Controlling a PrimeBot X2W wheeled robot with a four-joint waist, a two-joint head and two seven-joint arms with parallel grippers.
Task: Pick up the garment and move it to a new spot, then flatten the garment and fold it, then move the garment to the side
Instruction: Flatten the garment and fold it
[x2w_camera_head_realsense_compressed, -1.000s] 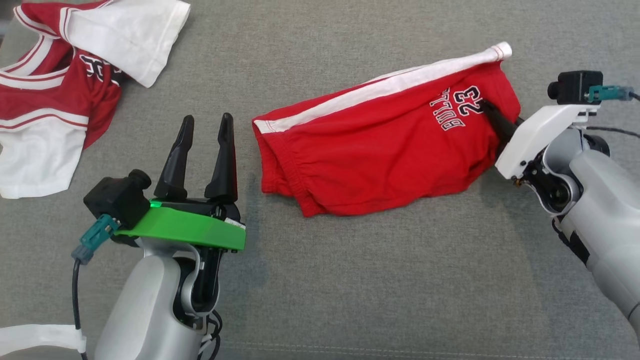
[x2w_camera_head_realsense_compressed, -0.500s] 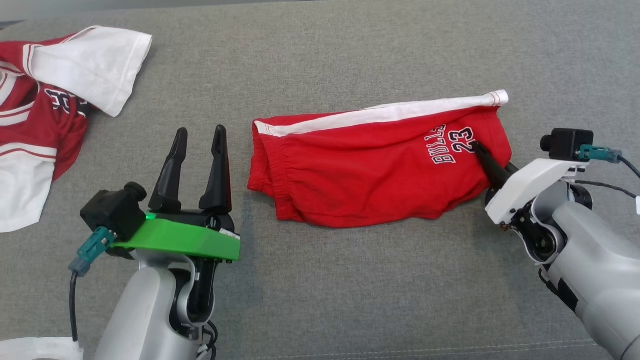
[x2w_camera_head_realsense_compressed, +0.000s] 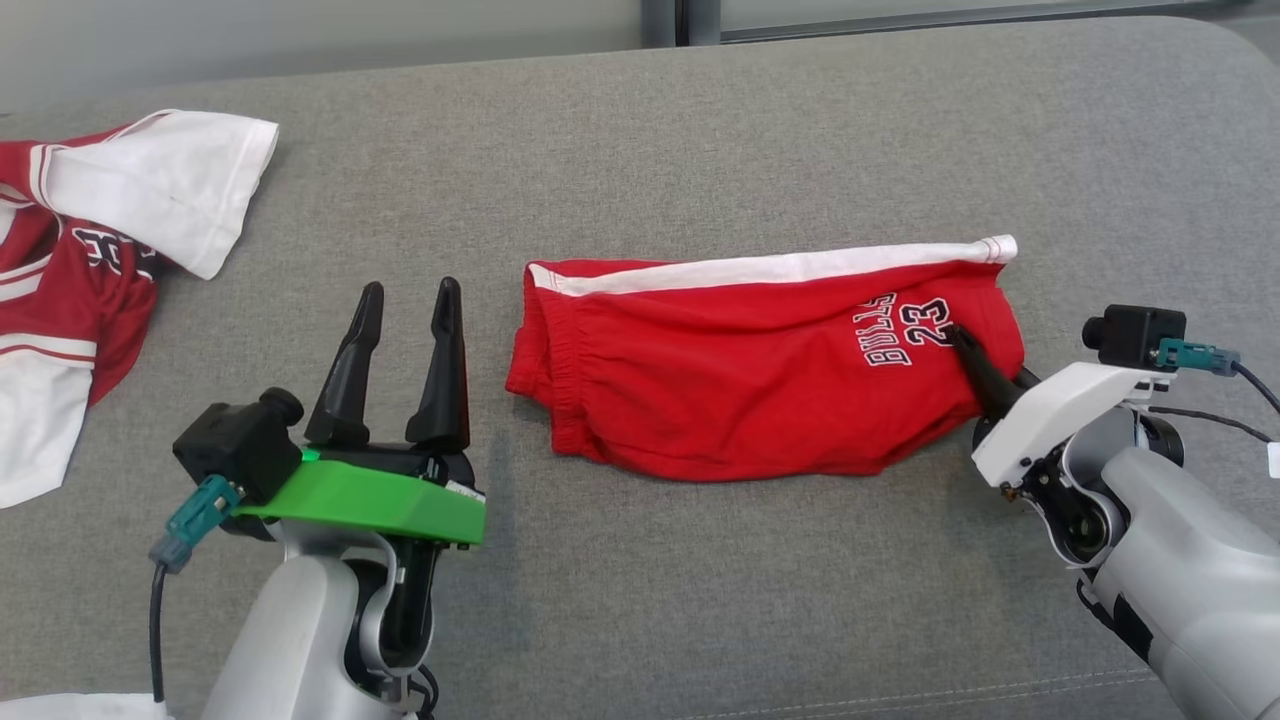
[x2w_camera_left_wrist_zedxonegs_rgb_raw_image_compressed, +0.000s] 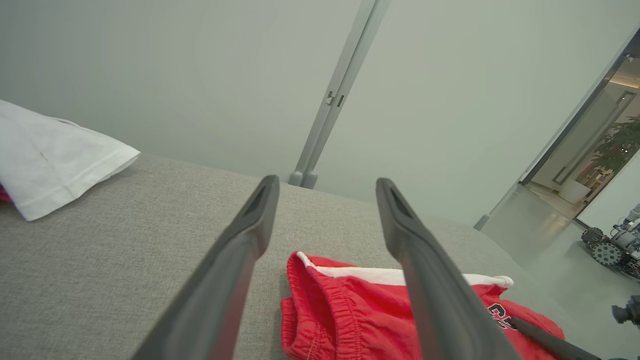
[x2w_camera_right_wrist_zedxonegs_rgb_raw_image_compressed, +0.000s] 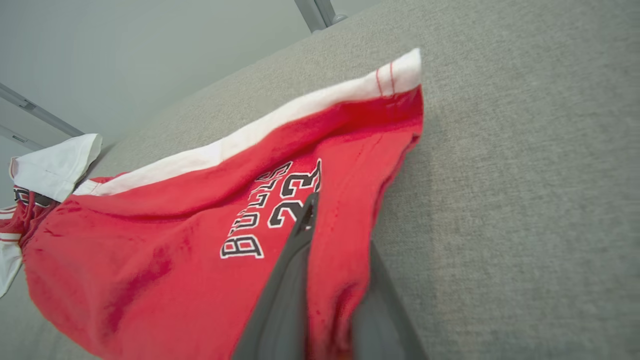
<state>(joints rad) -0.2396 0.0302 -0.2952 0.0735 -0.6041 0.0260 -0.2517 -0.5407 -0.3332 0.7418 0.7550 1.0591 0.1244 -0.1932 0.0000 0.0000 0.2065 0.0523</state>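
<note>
The garment (x2w_camera_head_realsense_compressed: 740, 380), red shorts with a white side stripe and "BULLS 23" print, lies spread on the grey cushion, waistband to the left. My right gripper (x2w_camera_head_realsense_compressed: 965, 345) is at its right end, shut on the garment; in the right wrist view (x2w_camera_right_wrist_zedxonegs_rgb_raw_image_compressed: 340, 225) one finger lies over the red fabric (x2w_camera_right_wrist_zedxonegs_rgb_raw_image_compressed: 175, 240) and the other under it. My left gripper (x2w_camera_head_realsense_compressed: 410, 290) stands open just left of the waistband, holding nothing. In the left wrist view (x2w_camera_left_wrist_zedxonegs_rgb_raw_image_compressed: 326, 182) its fingers frame the waistband (x2w_camera_left_wrist_zedxonegs_rgb_raw_image_compressed: 345, 320).
A red and white jersey (x2w_camera_head_realsense_compressed: 100, 260) lies crumpled at the far left; its white sleeve (x2w_camera_left_wrist_zedxonegs_rgb_raw_image_compressed: 50, 160) also shows in the right wrist view (x2w_camera_right_wrist_zedxonegs_rgb_raw_image_compressed: 45, 170). The grey cushion (x2w_camera_head_realsense_compressed: 700, 600) extends in front of the garment. A wall and a door frame (x2w_camera_left_wrist_zedxonegs_rgb_raw_image_compressed: 330, 100) stand behind.
The head camera has tilted up. My right gripper has drawn the garment's right end nearer, so the garment lies level instead of slanted. The left gripper has moved a little.
</note>
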